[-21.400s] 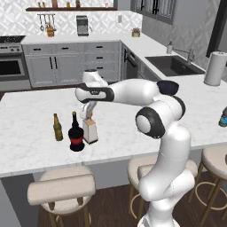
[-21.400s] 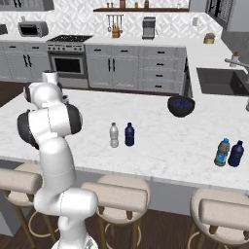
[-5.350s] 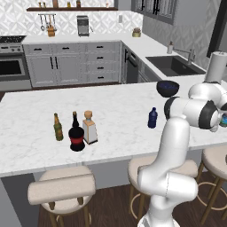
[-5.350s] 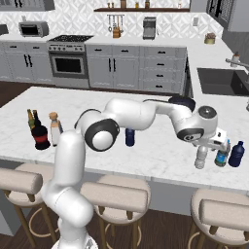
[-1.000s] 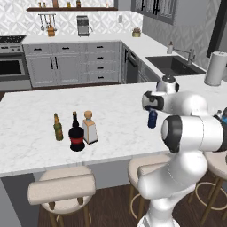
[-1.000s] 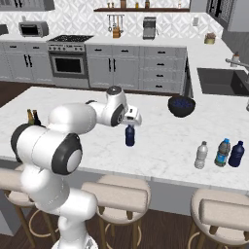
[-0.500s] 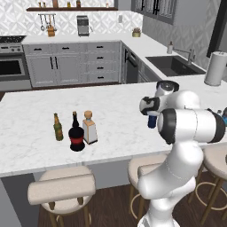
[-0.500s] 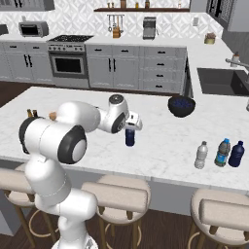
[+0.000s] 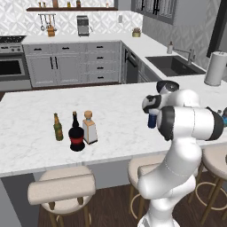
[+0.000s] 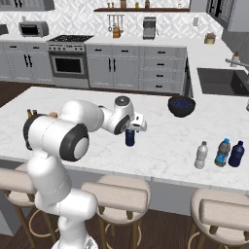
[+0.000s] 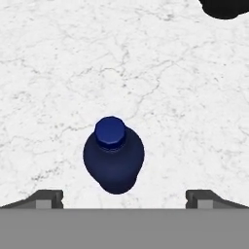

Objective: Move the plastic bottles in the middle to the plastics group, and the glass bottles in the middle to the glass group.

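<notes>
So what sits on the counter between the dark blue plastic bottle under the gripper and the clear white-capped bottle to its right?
Nothing: in the right base view, only bare white marble counter separates the dark blue plastic bottle from the clear white-capped bottle.

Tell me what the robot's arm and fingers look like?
The arm is smooth, shiny white, built from fat rounded tube sections with dark grey rings at the joints. Its hand is a small white block. In the hand view, the gripper has two small dark grey, square-tipped fingers. I can't see any cables or markings.

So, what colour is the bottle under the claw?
Dark blue, cap included; the bottle shows best in the hand view.
</notes>
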